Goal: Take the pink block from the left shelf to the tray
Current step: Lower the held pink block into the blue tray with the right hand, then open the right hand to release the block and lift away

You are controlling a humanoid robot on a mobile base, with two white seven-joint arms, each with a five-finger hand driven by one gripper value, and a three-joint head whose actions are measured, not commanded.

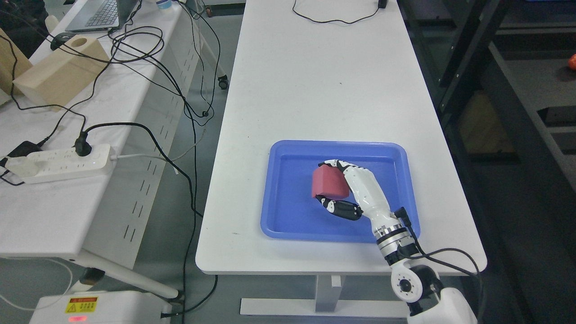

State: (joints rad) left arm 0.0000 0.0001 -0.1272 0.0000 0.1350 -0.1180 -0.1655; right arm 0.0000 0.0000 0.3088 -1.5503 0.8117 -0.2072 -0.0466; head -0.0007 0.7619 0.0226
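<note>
A pink block (328, 183) sits inside the blue tray (288, 225) on the white table, near the tray's middle. My right hand (330, 184) reaches in from the lower right and is shut on the block, fingers curled over its top and the thumb under its near side. Whether the block rests on the tray floor or hangs just above it I cannot tell. The left arm does not show.
A white table (315, 81) stretches away beyond the tray. A second table (54, 207) on the left carries a power strip (58, 163), cables, a wooden box (58, 74) and a laptop (101, 13). Dark shelving (517, 90) stands on the right.
</note>
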